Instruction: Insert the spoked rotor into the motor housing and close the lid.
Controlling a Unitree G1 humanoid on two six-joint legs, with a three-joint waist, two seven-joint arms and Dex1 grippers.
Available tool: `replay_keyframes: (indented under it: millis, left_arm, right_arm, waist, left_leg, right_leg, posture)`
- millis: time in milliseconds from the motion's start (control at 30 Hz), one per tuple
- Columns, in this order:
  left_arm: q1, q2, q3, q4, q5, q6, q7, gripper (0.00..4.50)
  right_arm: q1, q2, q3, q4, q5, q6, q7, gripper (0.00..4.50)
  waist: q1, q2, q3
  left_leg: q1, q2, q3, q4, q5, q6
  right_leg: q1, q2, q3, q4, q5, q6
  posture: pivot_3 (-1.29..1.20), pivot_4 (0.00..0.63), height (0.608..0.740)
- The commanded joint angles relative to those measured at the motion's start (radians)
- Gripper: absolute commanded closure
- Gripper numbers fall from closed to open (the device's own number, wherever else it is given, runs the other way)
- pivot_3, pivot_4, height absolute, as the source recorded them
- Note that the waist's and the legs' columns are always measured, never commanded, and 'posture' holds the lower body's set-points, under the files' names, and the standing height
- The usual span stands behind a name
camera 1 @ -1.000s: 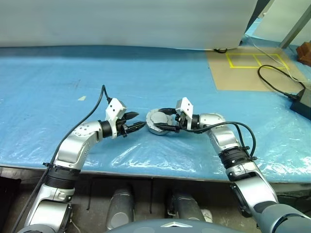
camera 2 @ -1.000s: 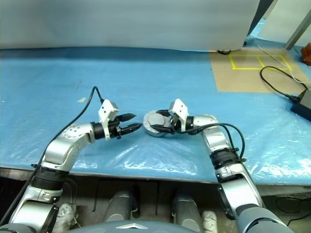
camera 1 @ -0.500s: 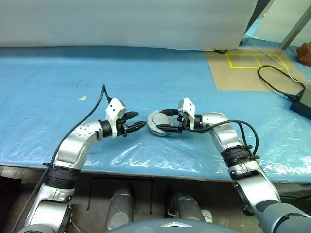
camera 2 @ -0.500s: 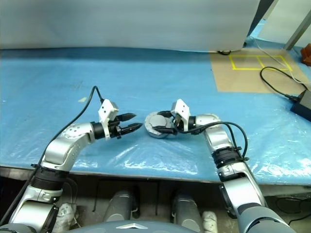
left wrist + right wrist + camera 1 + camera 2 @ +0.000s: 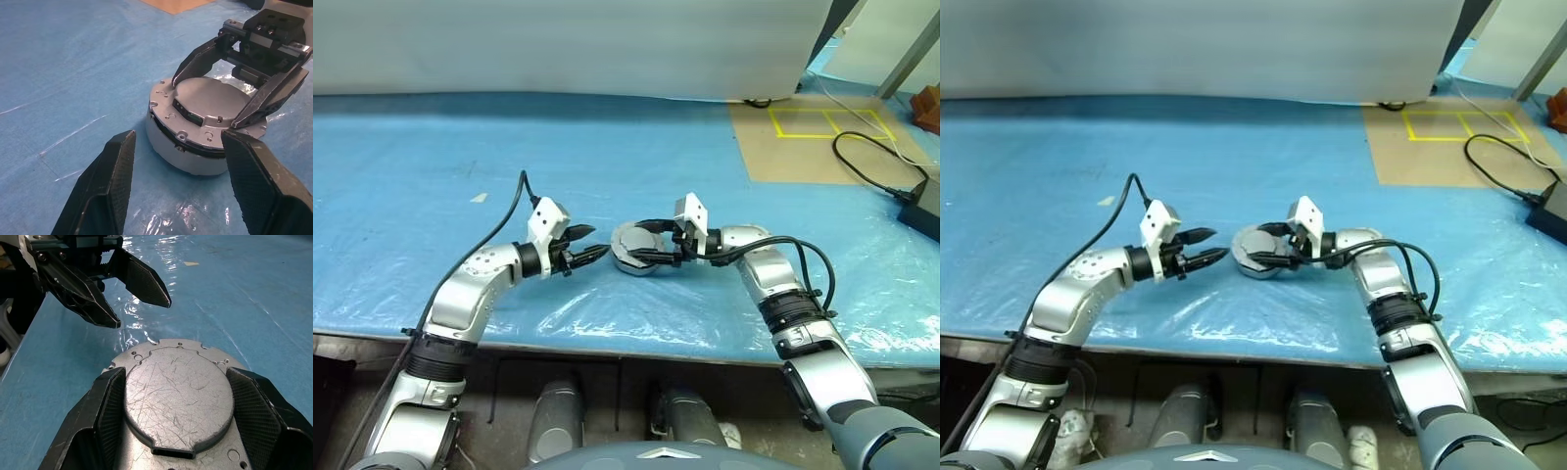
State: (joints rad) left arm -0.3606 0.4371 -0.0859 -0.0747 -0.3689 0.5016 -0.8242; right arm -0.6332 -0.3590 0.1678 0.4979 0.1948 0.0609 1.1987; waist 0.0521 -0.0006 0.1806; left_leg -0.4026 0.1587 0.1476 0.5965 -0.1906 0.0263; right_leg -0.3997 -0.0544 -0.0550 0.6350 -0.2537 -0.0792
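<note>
Two grippers are meeting near the middle of the blue plastic sheet [image 5: 460, 157] covering the table. Short round silver-grey metal motor housing [image 5: 171, 147] is sitting on the sheet btwn them, w/ the solid grey-silver metal lid [image 5: 178, 399], darker rim and raised flat centre, lying on top of it. A thin dark gap is showing btwn lid and housing on the side facing the left wrist view. Spoked rotor isn't identifiable; can't tell if it's inside.

Right gripper [image 5: 646, 245] is reaching in from the right, pointing left, its two black fingers [image 5: 266, 98] spread wide and straddling the lid's raised centre, one on the far side, one on the near side. Tips are resting on or just above the lid's outer flange; whether they're actually squeezing it can't be told.

Left gripper [image 5: 592, 247] is hovering just left of the housing, pointing right at it, fingers apart and holding nothing, not touching the housing.

Far right: brown board w/ yellow tape outline [image 5: 827, 122] and black cable [image 5: 862, 166], well apart from the work.
</note>
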Motion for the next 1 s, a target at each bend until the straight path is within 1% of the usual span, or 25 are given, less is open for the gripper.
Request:
replay_keyframes:
  millis: [33, 267, 400, 667, 1000]
  left_arm:
    - [-0.005, 0.003, 0.002, -0.041, -0.004, -0.007, 0.001, 1.56]
    - [-0.005, 0.005, 0.005, -0.036, -0.004, -0.011, -0.001, 1.56]
    - [-0.002, 0.005, 0.006, -0.035, -0.004, -0.013, -0.002, 1.56]
    - [-0.002, 0.0, 0.007, -0.032, -0.003, -0.019, 0.001, 1.56]
    - [0.014, -0.005, 0.008, -0.058, -0.006, -0.013, 0.017, 1.56]
  right_arm:
    - [-0.014, -0.016, -0.002, 0.003, -0.007, -0.04, 0.024, 1.56]
    - [-0.007, 0.001, 0.011, 0.019, -0.043, -0.082, -0.005, 1.56]
    - [0.007, -0.003, 0.02, 0.023, -0.053, -0.102, 0.005, 1.56]
    - [-0.006, -0.032, 0.043, 0.1, -0.1, -0.18, 0.023, 1.56]
    - [-0.032, -0.021, 0.055, 0.185, -0.113, -0.207, 0.022, 1.56]
  waist:
    - [0.0, 0.0, 0.0]
    - [0.0, 0.0, 0.0]
    - [-0.003, 0.0, 0.0]
    - [-0.004, 0.0, 0.0]
    - [-0.001, 0.0, 0.0]
  left_leg:
    - [0.0, 0.0, 0.0, 0.0, 0.0, 0.0]
    - [0.0, 0.0, 0.0, 0.0, 0.0, 0.0]
    - [0.0, 0.0, 0.0, 0.0, 0.0, 0.0]
    - [0.0, 0.0, 0.0, 0.0, 0.0, 0.0]
    - [0.003, 0.0, 0.0, 0.0, 0.0, 0.0]
  right_leg:
    - [0.0, 0.0, 0.0, 0.0, 0.0, 0.0]
    - [0.0, 0.0, 0.0, 0.0, 0.0, 0.0]
    - [0.0, 0.0, 0.0, 0.0, 0.0, 0.0]
    - [0.0, 0.0, 0.0, 0.0, 0.0, 0.0]
    - [0.004, 0.0, 0.0, 0.0, 0.0, 0.0]
  posture:
    - [0.0, 0.15, 0.74]
    - [0.0, 0.15, 0.74]
    - [0.0, 0.15, 0.74]
    - [0.0, 0.15, 0.74]
    - [0.0, 0.15, 0.74]
